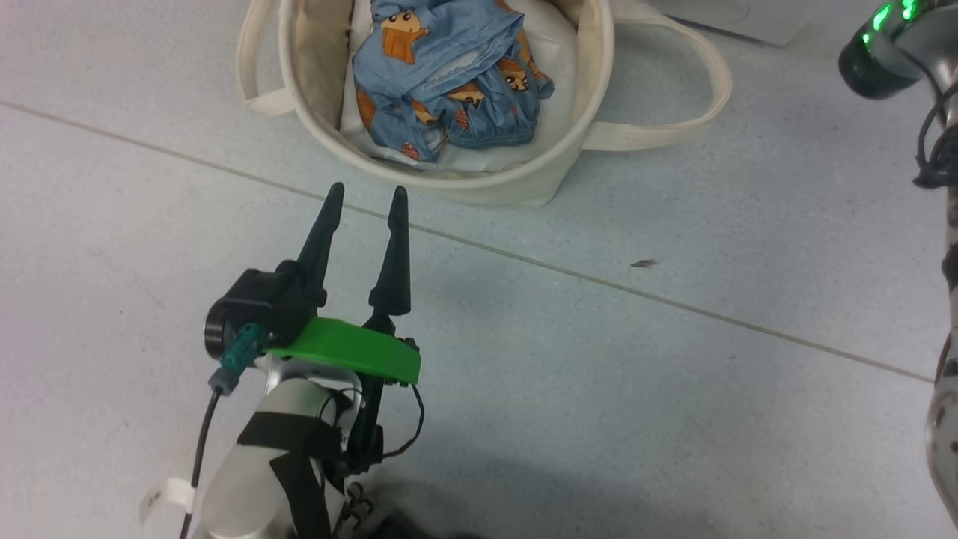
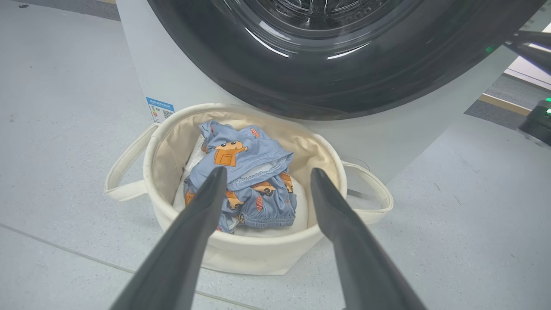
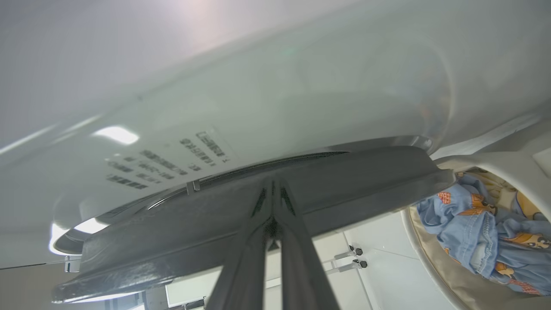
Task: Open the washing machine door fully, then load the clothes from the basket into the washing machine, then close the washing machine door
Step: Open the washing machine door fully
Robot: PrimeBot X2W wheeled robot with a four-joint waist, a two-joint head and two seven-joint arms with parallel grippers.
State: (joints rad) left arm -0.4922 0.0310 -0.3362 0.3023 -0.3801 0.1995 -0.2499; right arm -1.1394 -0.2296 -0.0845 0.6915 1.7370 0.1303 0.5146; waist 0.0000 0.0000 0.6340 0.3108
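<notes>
- R gripper (image 3: 273, 189): fingers pressed together, nothing clamped btwn them. Tips sit at the edge of the washing machine door (image 3: 353, 181), whose dark rim shows edge-on vs the white washing machine (image 3: 241, 86) front w/ grey text label (image 3: 168, 163).
- Step in hand, prob: swinging the door open, closed fingers used as a hook. Can't tell how far ajar it is.
- To do it well: tips behind the rim lip, pull along the door's arc round the hinge, not straight out, else they may slip off the glossy rim. Go till fully open.
- L gripper (image 1: 367, 191): jaws spread wide, empty, above the floor (image 1: 599, 374), pointing at the basket (image 1: 479, 187) but apart from it.
- Clothes (image 1: 449, 82) lie in the basket on a white bundle (image 1: 554, 75). Basket sits just in front of the machine, below the door, so check the swing clears it.
</notes>
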